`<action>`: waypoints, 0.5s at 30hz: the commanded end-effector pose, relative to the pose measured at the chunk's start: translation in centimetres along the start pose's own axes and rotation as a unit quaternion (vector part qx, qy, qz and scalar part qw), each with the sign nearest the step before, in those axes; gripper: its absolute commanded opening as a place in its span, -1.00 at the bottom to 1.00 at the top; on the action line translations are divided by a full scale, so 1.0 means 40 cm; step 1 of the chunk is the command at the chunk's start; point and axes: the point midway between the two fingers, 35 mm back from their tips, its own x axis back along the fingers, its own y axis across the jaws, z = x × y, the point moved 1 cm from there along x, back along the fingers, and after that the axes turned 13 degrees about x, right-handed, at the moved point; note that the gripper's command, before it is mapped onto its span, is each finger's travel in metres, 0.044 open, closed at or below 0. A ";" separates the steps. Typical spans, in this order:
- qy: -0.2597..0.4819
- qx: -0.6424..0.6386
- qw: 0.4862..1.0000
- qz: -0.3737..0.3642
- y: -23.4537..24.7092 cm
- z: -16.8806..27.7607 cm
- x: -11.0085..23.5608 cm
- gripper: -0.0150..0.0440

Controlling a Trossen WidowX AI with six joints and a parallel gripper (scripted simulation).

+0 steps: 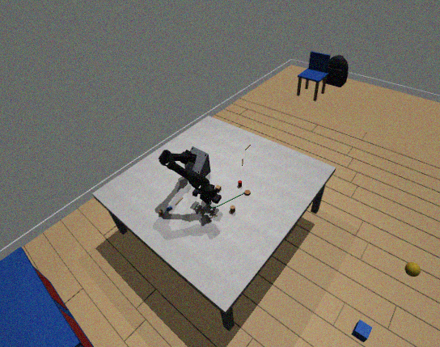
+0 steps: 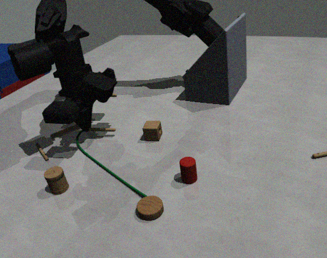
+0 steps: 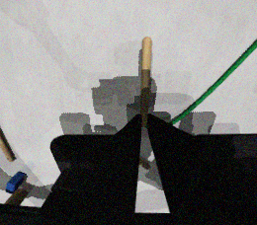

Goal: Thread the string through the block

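Observation:
My gripper (image 2: 86, 129) (image 3: 143, 117) is shut on the thin wooden stick (image 2: 104, 130) (image 3: 146, 54) at the string's end. The stick is about level, just above the table, its free end toward the block with a gap between. The wooden block (image 1: 217, 188) (image 2: 151, 131) stands on the table, a hole showing in its right face in the exterior view; it is out of the wrist view. The green string (image 1: 231, 201) (image 2: 112, 174) (image 3: 220, 84) runs from the fingers to the round button (image 1: 247, 192) (image 2: 149, 207), outside the block.
A red cylinder (image 1: 239, 184) (image 2: 189, 170) stands between block and button. A wooden cylinder (image 1: 232, 209) (image 2: 56, 180) and a loose stick (image 2: 42, 152) are near the gripper. Another loose stick (image 2: 323, 154) lies far right. A blue object (image 1: 169, 208) (image 3: 16, 182) lies beyond the gripper.

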 end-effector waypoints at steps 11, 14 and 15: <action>-0.003 0.002 1.000 0.000 -0.013 -0.043 0.000 -0.49; -0.003 0.002 1.000 0.000 -0.015 -0.052 0.000 -0.49; -0.003 0.002 1.000 0.000 -0.016 -0.056 0.000 -0.49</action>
